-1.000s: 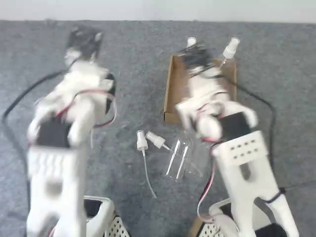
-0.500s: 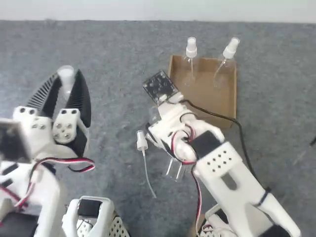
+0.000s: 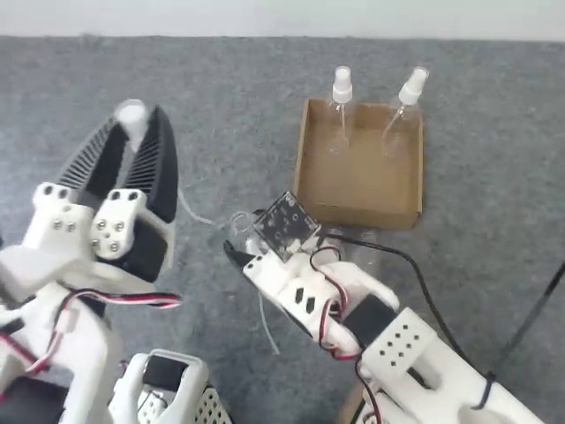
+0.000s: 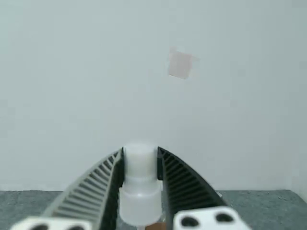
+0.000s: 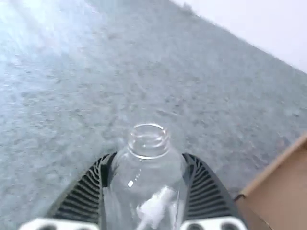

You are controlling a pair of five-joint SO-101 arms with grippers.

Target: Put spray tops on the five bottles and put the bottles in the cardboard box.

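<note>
My left gripper [image 4: 140, 153] is shut on a white spray top [image 4: 140, 184], held high over the left of the table with the wall behind it; from above, the spray top [image 3: 131, 113] shows between the black fingers [image 3: 157, 163]. My right gripper [image 5: 148, 160] is shut on a clear, topless bottle [image 5: 146, 179], its open neck pointing over the grey carpet. The right arm [image 3: 305, 287] stretches across the middle, just in front of the cardboard box [image 3: 311, 177]. Two bottles with spray tops [image 3: 342, 104] [image 3: 403, 104] stand along the box's far wall.
A clear bottle [image 3: 357, 238] lies against the box's front wall, partly behind the right arm. A thin dip tube [image 3: 265, 322] lies on the carpet near the arm. White baskets [image 3: 172, 389] stand at the near edge. Open carpet lies left and far.
The right arm swung from the box to the middle of the table and kept hold of a clear bottle. The left gripper rose with the spray top in it.
</note>
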